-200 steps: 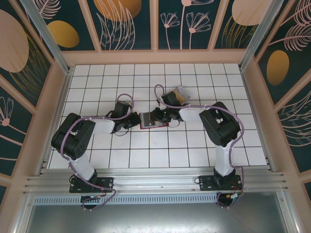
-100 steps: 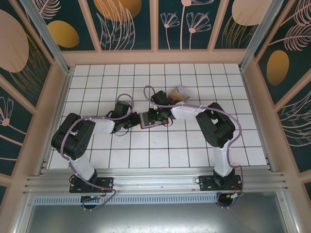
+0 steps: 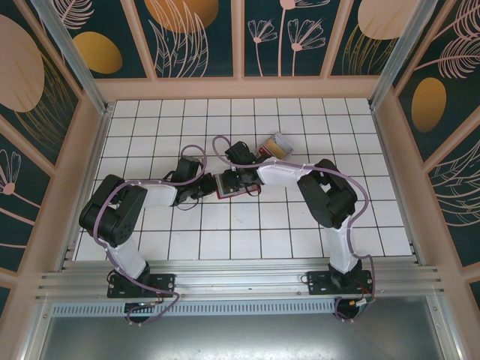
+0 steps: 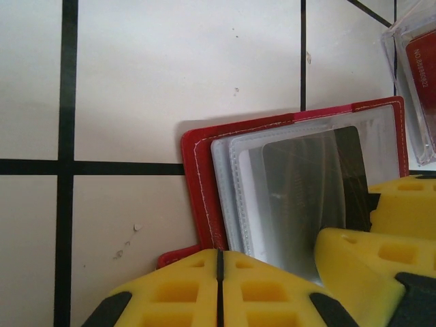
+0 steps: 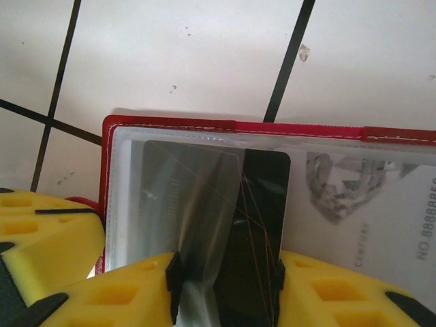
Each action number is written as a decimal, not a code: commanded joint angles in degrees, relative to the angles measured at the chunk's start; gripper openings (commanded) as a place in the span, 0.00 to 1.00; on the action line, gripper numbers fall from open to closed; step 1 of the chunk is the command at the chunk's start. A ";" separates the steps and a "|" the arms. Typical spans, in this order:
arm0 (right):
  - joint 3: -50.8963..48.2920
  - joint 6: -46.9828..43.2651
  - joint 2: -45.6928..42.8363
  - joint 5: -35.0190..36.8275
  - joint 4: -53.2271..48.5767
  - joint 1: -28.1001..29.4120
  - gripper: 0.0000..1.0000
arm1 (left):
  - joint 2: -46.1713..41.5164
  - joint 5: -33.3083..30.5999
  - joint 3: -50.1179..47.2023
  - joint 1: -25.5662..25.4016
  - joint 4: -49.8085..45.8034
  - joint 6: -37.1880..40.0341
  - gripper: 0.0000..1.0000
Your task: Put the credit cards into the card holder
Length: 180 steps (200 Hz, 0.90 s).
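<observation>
A white tiled table with dark grid lines sits inside patterned walls. From above, the open red card holder [image 3: 227, 185] lies mid-table, with a clear box [image 3: 276, 144] near it on the far side. In the left wrist view, the left gripper [image 4: 219, 266] is pinched closed on the holder's red edge. In the right wrist view, the right gripper [image 5: 226, 279] has its jaws partway apart over a dark-looking credit card [image 5: 262, 197], which is tucked in the holder's clear sleeve.

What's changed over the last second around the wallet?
The right gripper slid left across the wallet and opened its jaws, apparently letting go of the dark card now in a clear sleeve. The left gripper stayed shut at the wallet's edge; wallet and clear box unmoved.
</observation>
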 commanded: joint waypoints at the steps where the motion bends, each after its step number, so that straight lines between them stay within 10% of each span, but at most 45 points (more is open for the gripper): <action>1: -2.86 -0.97 -1.99 -3.51 -1.60 0.04 0.44 | 0.55 0.42 -0.62 -0.92 -3.08 0.66 0.07; 180: -6.37 -3.50 -7.48 -8.33 3.27 -2.27 0.48 | -8.67 3.76 1.95 -0.91 -1.43 -0.09 0.00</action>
